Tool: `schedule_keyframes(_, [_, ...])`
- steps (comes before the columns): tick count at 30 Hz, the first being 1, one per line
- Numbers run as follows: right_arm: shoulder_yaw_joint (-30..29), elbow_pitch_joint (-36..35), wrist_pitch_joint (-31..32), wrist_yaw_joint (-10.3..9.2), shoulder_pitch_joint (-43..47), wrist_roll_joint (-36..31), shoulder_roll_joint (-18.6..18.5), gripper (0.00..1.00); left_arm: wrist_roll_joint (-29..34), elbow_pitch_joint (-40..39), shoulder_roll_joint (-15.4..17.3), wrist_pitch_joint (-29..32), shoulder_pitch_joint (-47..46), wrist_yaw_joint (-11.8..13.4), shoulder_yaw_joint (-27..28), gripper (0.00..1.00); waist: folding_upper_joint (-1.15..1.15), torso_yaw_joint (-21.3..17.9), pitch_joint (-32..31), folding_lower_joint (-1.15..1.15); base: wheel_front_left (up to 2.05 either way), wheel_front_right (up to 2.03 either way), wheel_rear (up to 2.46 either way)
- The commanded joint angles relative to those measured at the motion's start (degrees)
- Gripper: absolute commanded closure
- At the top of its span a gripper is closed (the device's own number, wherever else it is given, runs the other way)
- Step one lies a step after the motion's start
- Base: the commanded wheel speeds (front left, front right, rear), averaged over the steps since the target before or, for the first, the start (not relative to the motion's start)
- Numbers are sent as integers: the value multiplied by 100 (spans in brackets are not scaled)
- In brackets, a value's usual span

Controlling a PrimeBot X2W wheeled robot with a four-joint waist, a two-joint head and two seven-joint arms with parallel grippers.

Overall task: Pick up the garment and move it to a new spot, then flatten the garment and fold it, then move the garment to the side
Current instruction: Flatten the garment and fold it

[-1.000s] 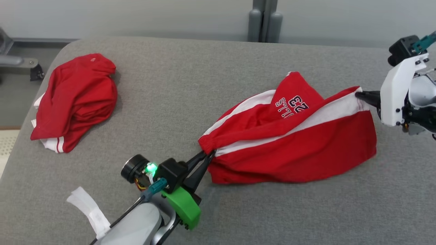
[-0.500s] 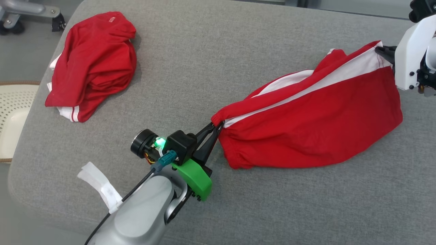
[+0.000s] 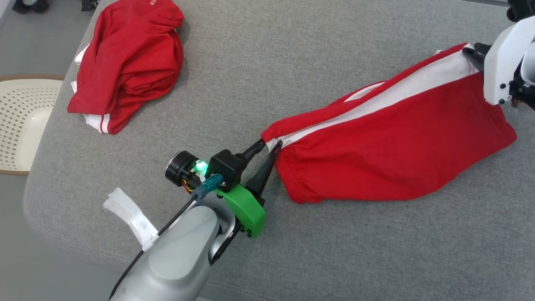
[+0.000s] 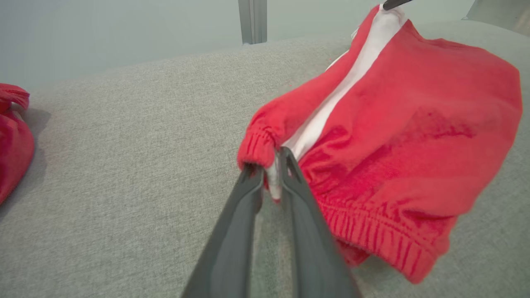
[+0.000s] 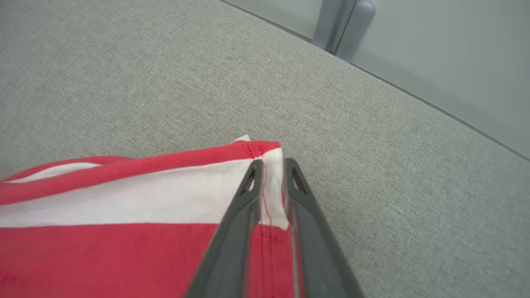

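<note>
The garment [image 3: 393, 154], red shorts with a white side stripe, lies stretched out on the grey padded table [image 3: 292, 62] between my two grippers. My left gripper [image 3: 269, 145] is at the elastic waistband corner; in the left wrist view its fingers [image 4: 271, 161] stand slightly parted with a bit of white fabric between the tips. My right gripper [image 3: 470, 52] is at the far hem corner; in the right wrist view the white stripe's hem [image 5: 271, 182] sits in the gap between its parted fingers [image 5: 271, 165].
A second red garment [image 3: 129, 62] lies crumpled at the table's far left. A white perforated basket [image 3: 21, 121] stands beyond the table's left edge. A grey post [image 5: 343, 25] rises behind the table.
The head camera has tilted down, shifting the whole picture. Both grippers' fingers have parted a little. The garment has been drawn out longer and its printed flap no longer shows.
</note>
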Motion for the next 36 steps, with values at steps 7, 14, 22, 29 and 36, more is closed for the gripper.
schedule_keyframes(7, [-46,561,-1130,-8,199,-74,369,0,76,160,-88,-3,138,-27,288,0,0,-215,-261,0,0,0,0])
schedule_keyframes(14, [-14,349,-2251,-9,717,11,523,0,96,47,160,-3,535,60,713,0,0,-491,-728,0,0,0,0])
schedule_keyframes(22, [-270,188,-3356,-9,1446,50,826,0,43,-598,425,-3,1125,431,1483,0,0,-845,-1346,0,0,0,0])
schedule_keyframes(29, [-1936,-532,-3407,-8,2425,-948,1133,0,167,-1490,289,-3,1819,778,2266,0,0,-1180,-1700,0,0,0,0])
schedule_keyframes(36, [-3931,-1675,-3410,-8,4152,-2651,1787,0,478,-2118,42,-3,2534,778,2851,0,0,-1470,-1925,0,0,0,0])
